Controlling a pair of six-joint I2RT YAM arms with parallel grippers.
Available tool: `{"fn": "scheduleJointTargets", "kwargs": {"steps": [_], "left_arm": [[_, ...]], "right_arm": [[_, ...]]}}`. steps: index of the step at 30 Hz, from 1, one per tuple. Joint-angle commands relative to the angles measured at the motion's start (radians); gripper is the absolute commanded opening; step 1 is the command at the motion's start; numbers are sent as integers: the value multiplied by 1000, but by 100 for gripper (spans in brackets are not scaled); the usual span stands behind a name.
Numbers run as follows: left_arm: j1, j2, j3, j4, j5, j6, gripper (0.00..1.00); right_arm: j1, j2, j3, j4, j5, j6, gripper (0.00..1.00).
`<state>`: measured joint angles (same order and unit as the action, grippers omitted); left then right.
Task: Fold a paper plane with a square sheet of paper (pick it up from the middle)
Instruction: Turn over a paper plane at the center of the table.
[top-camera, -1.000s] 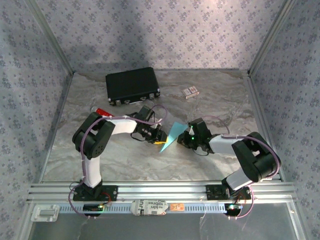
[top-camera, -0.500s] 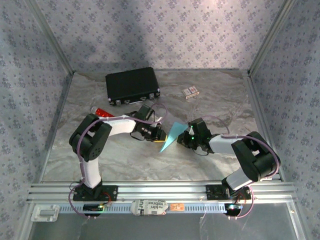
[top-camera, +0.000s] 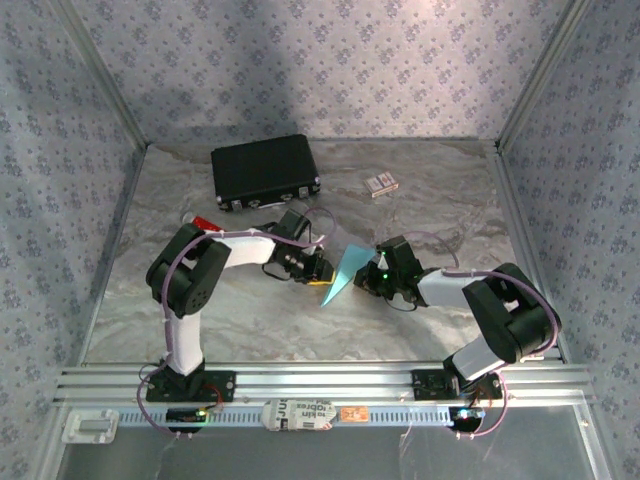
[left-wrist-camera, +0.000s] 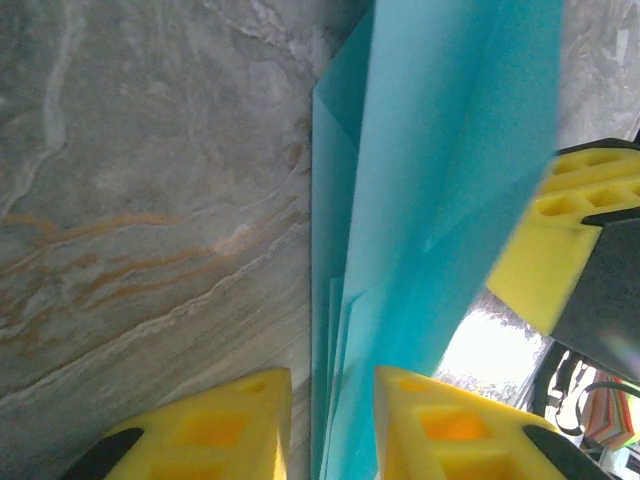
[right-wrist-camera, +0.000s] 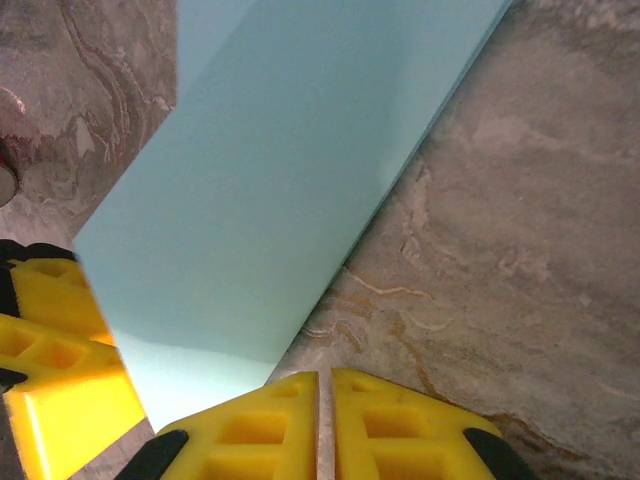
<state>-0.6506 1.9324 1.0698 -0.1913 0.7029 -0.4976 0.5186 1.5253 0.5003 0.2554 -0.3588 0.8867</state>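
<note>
The square sheet of paper (top-camera: 343, 272), light cyan-blue and folded into a pointed shape, stands tilted off the table between the two grippers. My left gripper (top-camera: 322, 272) is at its left edge. In the left wrist view the paper's layered edges (left-wrist-camera: 440, 150) run down between the jaws of the left gripper (left-wrist-camera: 332, 400), which stand open with a gap on each side. My right gripper (top-camera: 366, 278) is at the paper's right side. In the right wrist view the paper's (right-wrist-camera: 290, 170) fold edge runs behind the left finger of the right gripper (right-wrist-camera: 324, 390), which is nearly shut with no paper in it.
A black case (top-camera: 265, 172) lies at the back left and a small patterned card box (top-camera: 380, 184) at the back right. A red tube (top-camera: 205, 225) lies behind the left arm's elbow. Patterned walls enclose the marble table (top-camera: 450, 210) on three sides.
The left arm's elbow swung left and back again, its gripper staying at the paper's edge. The paper and the right arm have held still.
</note>
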Motion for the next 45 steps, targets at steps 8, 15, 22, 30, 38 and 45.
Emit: {"fn": "scheduleJointTargets", "kwargs": {"steps": [8, 15, 22, 30, 38, 45], "left_arm": [[-43, 26, 25, -36, 22, 10, 27], [-54, 31, 25, -13, 46, -7, 27], [-57, 42, 29, 19, 90, -24, 27], [-64, 41, 33, 39, 106, -34, 20], [-69, 2, 23, 41, 68, -33, 9], [-89, -191, -42, -29, -284, -9, 4]], "right_arm": [[24, 57, 31, 59, -25, 26, 12], [25, 73, 30, 78, -35, 29, 12], [25, 72, 19, 87, -39, 34, 12], [26, 73, 4, 100, -40, 40, 11], [24, 53, 0, 99, -39, 43, 11], [20, -62, 15, -42, 32, 7, 12]]}}
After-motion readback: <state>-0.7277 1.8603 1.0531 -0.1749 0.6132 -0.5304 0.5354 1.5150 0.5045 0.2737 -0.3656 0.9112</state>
